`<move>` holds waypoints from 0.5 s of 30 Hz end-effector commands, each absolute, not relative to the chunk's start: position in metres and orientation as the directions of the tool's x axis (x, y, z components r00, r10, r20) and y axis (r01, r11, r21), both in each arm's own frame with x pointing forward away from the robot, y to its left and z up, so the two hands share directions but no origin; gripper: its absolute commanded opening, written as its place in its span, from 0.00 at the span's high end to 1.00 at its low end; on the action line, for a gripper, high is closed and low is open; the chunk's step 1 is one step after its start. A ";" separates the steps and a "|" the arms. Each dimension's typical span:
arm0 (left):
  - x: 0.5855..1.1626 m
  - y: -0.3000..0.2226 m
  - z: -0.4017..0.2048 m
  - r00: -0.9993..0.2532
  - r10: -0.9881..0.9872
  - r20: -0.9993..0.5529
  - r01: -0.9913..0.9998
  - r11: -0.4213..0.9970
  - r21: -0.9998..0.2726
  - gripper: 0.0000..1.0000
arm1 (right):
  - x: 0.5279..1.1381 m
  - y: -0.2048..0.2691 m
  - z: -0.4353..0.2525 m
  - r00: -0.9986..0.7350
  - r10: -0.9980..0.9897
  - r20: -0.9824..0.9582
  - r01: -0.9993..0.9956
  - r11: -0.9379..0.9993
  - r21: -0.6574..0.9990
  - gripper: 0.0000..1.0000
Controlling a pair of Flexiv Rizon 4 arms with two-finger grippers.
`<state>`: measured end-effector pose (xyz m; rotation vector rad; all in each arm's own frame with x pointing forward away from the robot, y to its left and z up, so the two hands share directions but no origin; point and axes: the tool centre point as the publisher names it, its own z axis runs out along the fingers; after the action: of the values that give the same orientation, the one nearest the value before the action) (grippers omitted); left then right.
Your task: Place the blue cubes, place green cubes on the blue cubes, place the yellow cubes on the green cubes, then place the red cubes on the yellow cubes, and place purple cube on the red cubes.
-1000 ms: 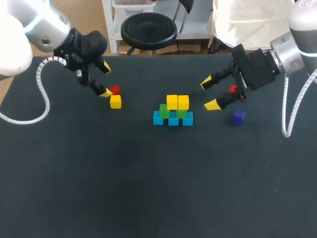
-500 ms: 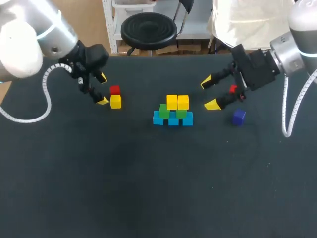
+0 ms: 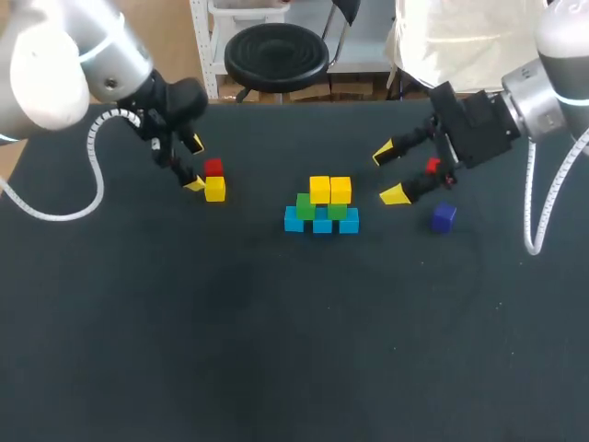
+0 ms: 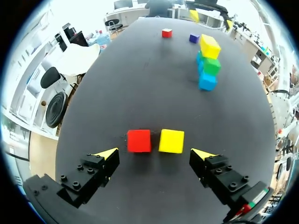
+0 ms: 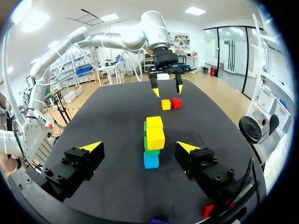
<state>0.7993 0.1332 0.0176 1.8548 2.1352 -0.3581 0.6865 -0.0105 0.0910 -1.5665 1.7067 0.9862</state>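
Observation:
The stack at mid-table has three blue cubes (image 3: 321,225) at the bottom, two green cubes (image 3: 337,210) on them and two yellow cubes (image 3: 319,190) on top. A loose red cube (image 3: 213,168) and a loose yellow cube (image 3: 214,189) stand close together at the left. My left gripper (image 3: 195,164) is open just left of them. In the left wrist view the red cube (image 4: 139,140) and yellow cube (image 4: 171,141) lie just ahead of the open left gripper (image 4: 156,154). My right gripper (image 3: 390,173) hangs open right of the stack. A second red cube (image 3: 432,166) is behind the right gripper's fingers, and a purple cube (image 3: 444,216) lies nearby.
In the right wrist view the stack (image 5: 154,137) stands ahead of the open right gripper (image 5: 139,147), with the left gripper (image 5: 166,88) beyond it. A white cable (image 3: 83,189) loops off the left arm above the table.
The left arm has swung, and its gripper has dropped slightly and edged closer to the red and yellow cubes. The right arm and all cubes have stayed put.

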 end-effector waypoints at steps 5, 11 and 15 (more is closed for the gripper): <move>0.823 0.133 0.004 -0.121 0.920 -0.374 0.993 0.111 -0.048 0.00 | 0.686 -0.011 0.091 -0.111 -0.536 -0.837 -0.993 0.022 0.117 0.00; 0.815 0.135 0.002 -0.124 0.926 -0.357 0.992 0.103 -0.079 0.00 | 0.686 -0.011 0.091 -0.111 -0.536 -0.837 -0.993 0.022 0.117 0.00; 0.797 0.148 0.012 -0.137 0.941 -0.310 0.991 0.127 -0.052 0.00 | 0.686 -0.011 0.091 -0.111 -0.536 -0.837 -0.993 0.022 0.117 0.00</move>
<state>0.8080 0.1442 0.0009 1.9256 2.1849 -0.4026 0.6866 -0.0106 0.0910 -1.5663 1.7070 0.9861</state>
